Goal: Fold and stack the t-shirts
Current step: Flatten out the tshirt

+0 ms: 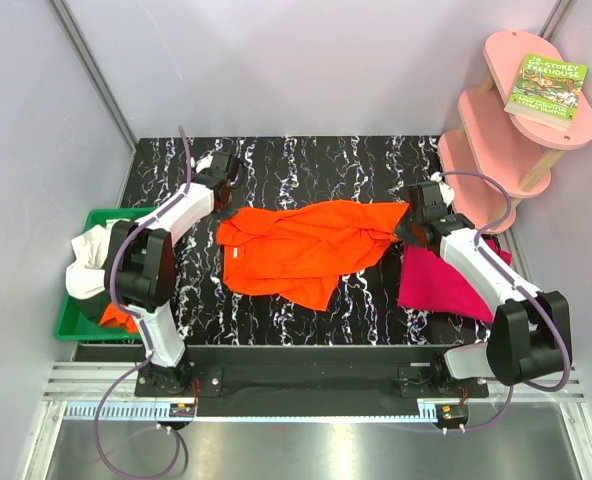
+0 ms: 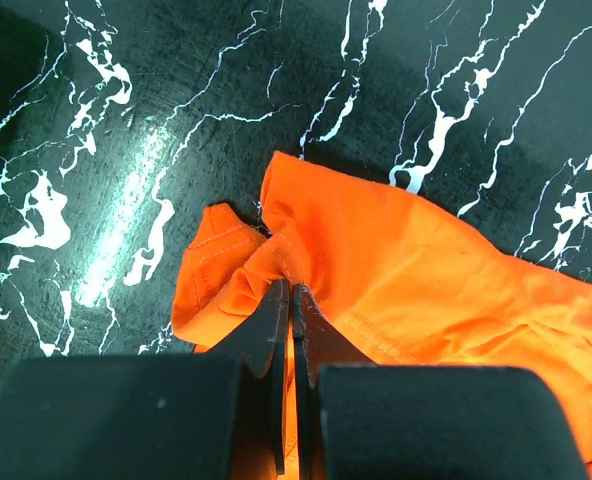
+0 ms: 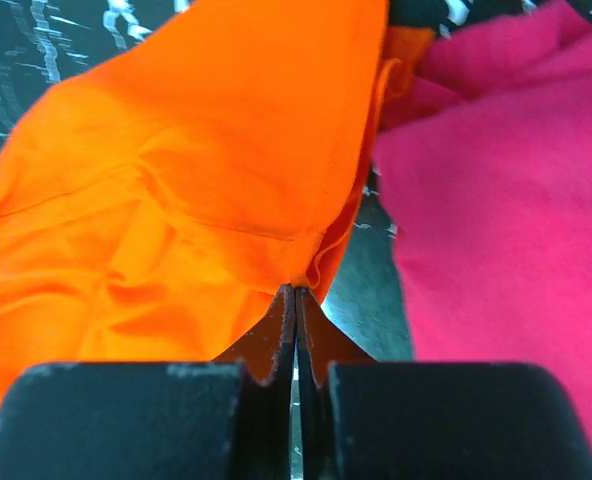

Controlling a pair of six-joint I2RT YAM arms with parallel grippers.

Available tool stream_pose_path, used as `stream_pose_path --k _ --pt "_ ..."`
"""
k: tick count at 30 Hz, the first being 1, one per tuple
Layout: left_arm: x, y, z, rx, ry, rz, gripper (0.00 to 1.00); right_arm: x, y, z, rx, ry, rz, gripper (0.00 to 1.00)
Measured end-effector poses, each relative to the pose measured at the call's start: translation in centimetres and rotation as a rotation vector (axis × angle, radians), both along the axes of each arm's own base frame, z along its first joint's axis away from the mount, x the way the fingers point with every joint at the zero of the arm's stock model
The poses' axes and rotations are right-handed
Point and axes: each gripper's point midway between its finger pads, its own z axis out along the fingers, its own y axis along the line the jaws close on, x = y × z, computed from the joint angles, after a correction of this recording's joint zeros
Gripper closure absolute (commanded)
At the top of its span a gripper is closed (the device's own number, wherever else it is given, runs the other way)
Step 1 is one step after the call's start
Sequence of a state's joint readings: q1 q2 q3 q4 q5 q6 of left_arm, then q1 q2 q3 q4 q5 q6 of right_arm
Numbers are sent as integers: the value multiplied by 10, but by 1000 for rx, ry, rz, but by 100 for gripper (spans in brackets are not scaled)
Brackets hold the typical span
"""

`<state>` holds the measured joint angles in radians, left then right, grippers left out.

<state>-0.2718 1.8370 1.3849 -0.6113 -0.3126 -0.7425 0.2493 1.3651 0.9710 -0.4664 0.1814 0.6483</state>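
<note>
Left gripper (image 2: 288, 292): your fingers are pinched tight on a bunched edge of the orange t-shirt (image 1: 311, 250), at its far-left corner. The cloth puckers right at the tips.
Right gripper (image 3: 295, 292): clamped as well, gripping a hemmed fold at the same shirt's right end (no gap shows between the fingers in your wrist view).
Orange t-shirt: it lies unfolded and wrinkled across the middle of the table (image 1: 306, 165), strung between your two grippers. Its lower part hangs in a loose point toward the near edge.
Magenta t-shirt (image 1: 441, 285): it lies folded on the table's right side, partly under your right arm and just beside the gripped end of the orange one. Whether the two cloths touch cannot be told.
Green bin (image 1: 68, 322): it sits at the table's left edge, beside your left arm.
Bin contents: a white shirt (image 1: 86, 260) is heaped at the top and a scrap of orange cloth (image 1: 116, 318) shows near the front. What lies beneath them is hidden.
Pink shelf (image 1: 496, 130): it stands at the far right, off the table, with a book (image 1: 546, 90) lying flat on its top tier.
</note>
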Motion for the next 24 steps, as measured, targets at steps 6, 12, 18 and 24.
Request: stream_pose_path --k 6,12,18,24 --pt "0 0 0 0 0 0 100 2 -10 -6 -54 41 -37 53" --pt "0 0 0 0 0 -1 100 70 -19 6 -78 13 -85 53" --pt "0 -1 0 -3 1 -3 100 125 -43 -4 -78 5 -154 57" --pt "-1 -2 -1 -8 4 -7 100 117 -45 -33 -74 66 -150 58"
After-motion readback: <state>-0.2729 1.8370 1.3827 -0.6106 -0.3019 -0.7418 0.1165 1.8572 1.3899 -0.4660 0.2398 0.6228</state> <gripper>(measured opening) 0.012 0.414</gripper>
